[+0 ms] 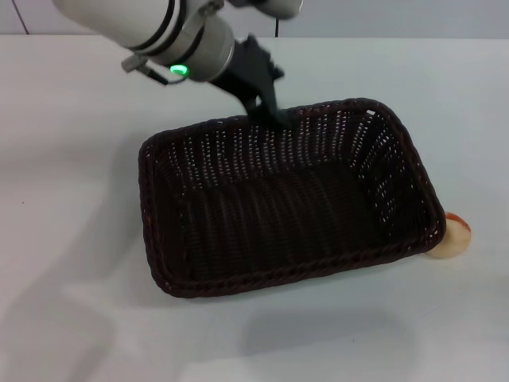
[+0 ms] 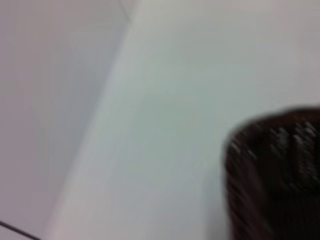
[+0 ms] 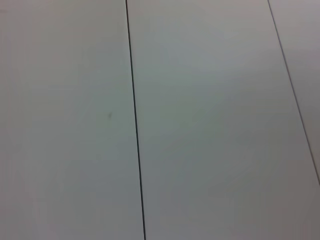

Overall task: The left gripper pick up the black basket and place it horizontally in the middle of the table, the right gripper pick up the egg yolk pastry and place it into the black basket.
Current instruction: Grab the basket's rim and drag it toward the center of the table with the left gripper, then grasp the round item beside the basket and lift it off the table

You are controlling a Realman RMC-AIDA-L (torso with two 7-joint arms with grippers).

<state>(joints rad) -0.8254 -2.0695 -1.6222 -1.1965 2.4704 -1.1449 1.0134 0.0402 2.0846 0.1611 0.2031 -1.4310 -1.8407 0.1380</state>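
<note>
We are logging the black basket (image 1: pixel 286 207) sitting on the white worktop (image 1: pixel 71 199), roughly central in the head view, its long axis running left to right with a slight skew. Its interior is showing nothing but weave. Whether its base is resting flat or is lifted slightly, we cannot tell.

The left pincer (image 1: pixel 266 107) is moving above the middle of the far long rim. The silver-grey arm is reaching in from the upper left of the head view, green light lit, with the black claw angling down and to the right above the braided edge. The claw is opening, clear of the rim, though the fingertips are merging with the dark wicker.

The egg yolk pastry (image 1: pixel 453 236) is lying on the worktop just outside the basket's near right corner, partly hidden by the rim, its reddish-orange patch facing up.

In the left wrist view we are seeing one rounded corner of the basket (image 2: pixel 275 175), blurred, against the pale worktop (image 2: pixel 165 125).

The right pincer is not appearing in any view; the right wrist view is giving only pale panels with dark seams (image 3: pixel 134 120).
</note>
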